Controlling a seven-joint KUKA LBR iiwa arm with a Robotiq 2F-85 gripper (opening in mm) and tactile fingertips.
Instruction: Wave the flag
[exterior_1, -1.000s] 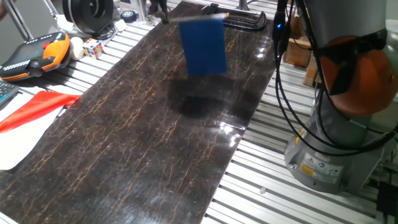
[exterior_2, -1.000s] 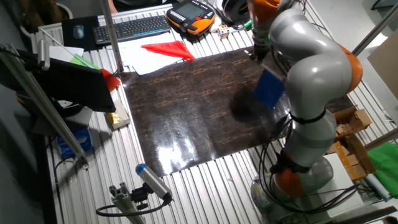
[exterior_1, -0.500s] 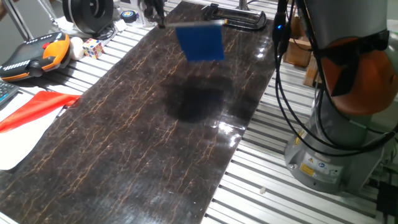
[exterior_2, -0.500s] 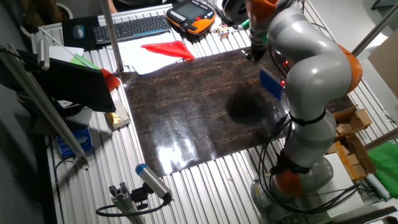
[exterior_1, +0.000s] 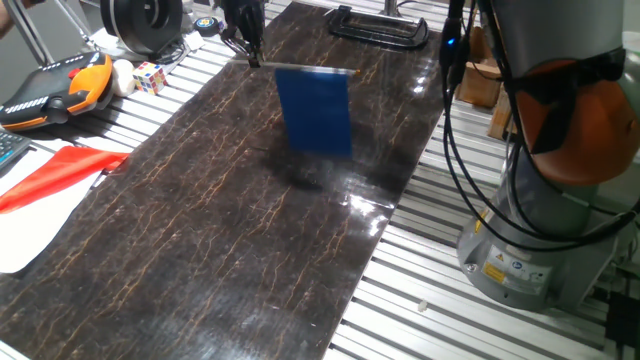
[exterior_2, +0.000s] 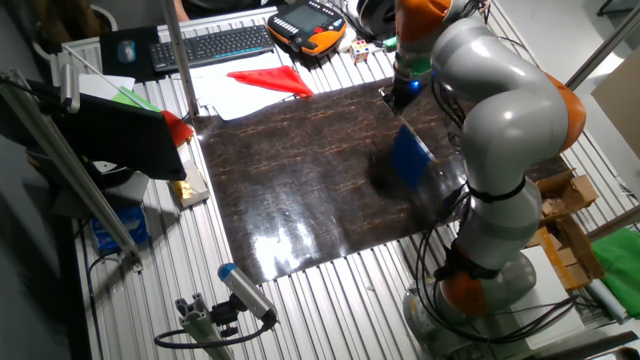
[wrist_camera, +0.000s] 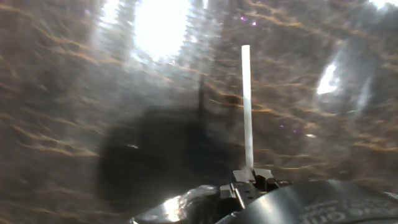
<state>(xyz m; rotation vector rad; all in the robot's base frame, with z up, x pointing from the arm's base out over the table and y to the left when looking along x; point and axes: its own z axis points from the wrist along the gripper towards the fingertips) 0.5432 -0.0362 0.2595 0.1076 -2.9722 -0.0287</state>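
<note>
The flag is a plain blue sheet hanging from a thin silver-grey stick held about level above the dark marbled mat. My gripper is shut on the stick's end near the mat's far edge. In the other fixed view the flag hangs below the gripper, beside the arm. In the hand view the stick runs straight away from the gripper, with the sheet edge-on and its shadow on the mat.
A red and white sheet lies off the mat's left side. An orange teach pendant, a puzzle cube and a black clamp sit around the far end. The arm's base stands at the right.
The flag has swung: the stick moved nearly level over the mat and shifted slightly left, and the blue sheet now hangs only slightly closer to the mat. The gripper keeps hold of the stick.
</note>
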